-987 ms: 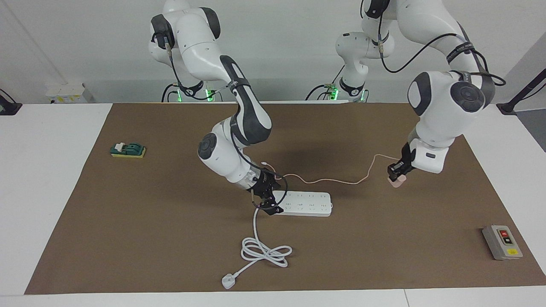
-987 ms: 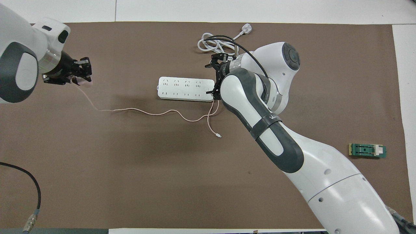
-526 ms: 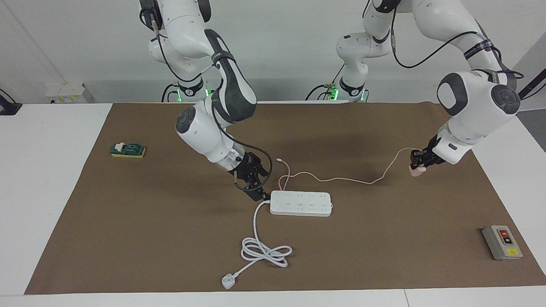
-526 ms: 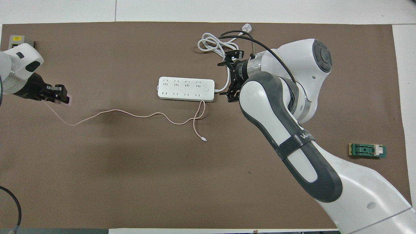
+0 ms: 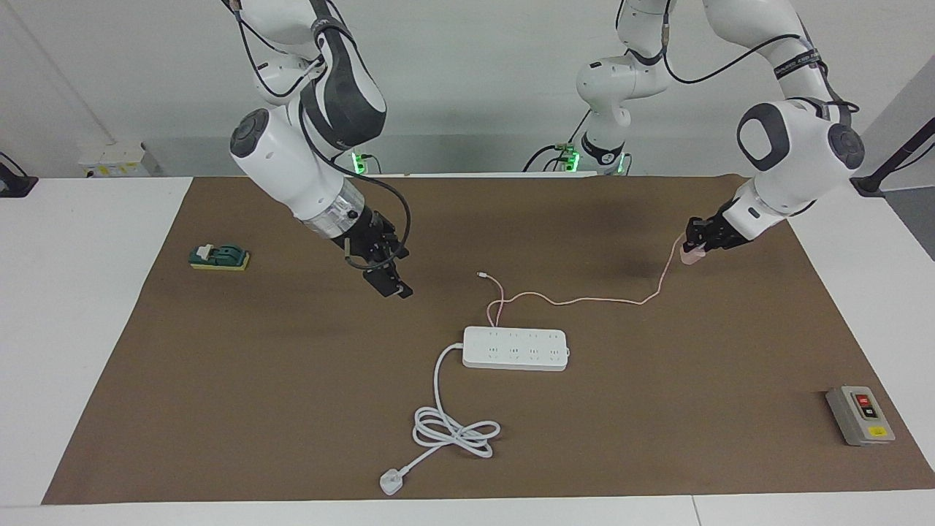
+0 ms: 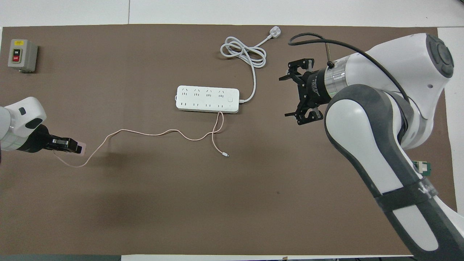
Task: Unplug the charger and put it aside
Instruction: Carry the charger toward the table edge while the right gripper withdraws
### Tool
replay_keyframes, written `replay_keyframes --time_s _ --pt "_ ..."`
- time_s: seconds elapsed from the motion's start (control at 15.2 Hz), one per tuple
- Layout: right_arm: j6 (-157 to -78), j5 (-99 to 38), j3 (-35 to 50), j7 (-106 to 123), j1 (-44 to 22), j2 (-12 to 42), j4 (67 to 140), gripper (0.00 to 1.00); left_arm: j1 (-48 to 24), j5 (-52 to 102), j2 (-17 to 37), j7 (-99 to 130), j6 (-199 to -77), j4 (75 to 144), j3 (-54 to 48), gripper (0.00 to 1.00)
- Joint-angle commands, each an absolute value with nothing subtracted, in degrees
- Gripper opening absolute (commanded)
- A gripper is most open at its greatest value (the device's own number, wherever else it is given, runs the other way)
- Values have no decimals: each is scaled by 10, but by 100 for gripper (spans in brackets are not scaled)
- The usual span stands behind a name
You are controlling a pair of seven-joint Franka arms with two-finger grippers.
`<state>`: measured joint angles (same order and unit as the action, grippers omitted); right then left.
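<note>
The charger (image 5: 690,253) is grasped by the left gripper (image 5: 695,241) above the mat; the right gripper (image 5: 387,281) is held open.

1. Grey switch box (image 6: 21,55), far corner of the mat at the left arm's end: "ON" on the upper button, "OFF" on the red lower one, legible in overhead view. Yellow label above the buttons, print too small to read.
2. Same box in facing view (image 5: 860,415): red and dark buttons, yellow label, lettering not legible.
3. Right arm's dark wrist band (image 6: 406,197): pale lettering, cannot be made out.
4. Power strip (image 6: 207,99): no readable marking.
</note>
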<state>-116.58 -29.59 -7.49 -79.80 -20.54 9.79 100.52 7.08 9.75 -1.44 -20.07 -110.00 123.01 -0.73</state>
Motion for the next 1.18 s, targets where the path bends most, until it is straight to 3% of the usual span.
replay_keyframes --time_s 0.0,0.33,0.79,1.12 --pt "-1114 -240 -71 -675 -166 64 1020 100 74 134 -59 -213 -1144 1305 -11 0" --pt "-1039 -168 -72 -357 -116 30 1020 100 76 158 -77 -211 -1206 1356 -11 0" --pt "-934 -76 -72 -101 -83 -24 1020 100 76 158 -83 -219 -1219 1381 -11 0" --pt "-950 -12 -70 -46 -64 -22 1018 100 76 158 -82 -223 -1244 1399 -11 0"
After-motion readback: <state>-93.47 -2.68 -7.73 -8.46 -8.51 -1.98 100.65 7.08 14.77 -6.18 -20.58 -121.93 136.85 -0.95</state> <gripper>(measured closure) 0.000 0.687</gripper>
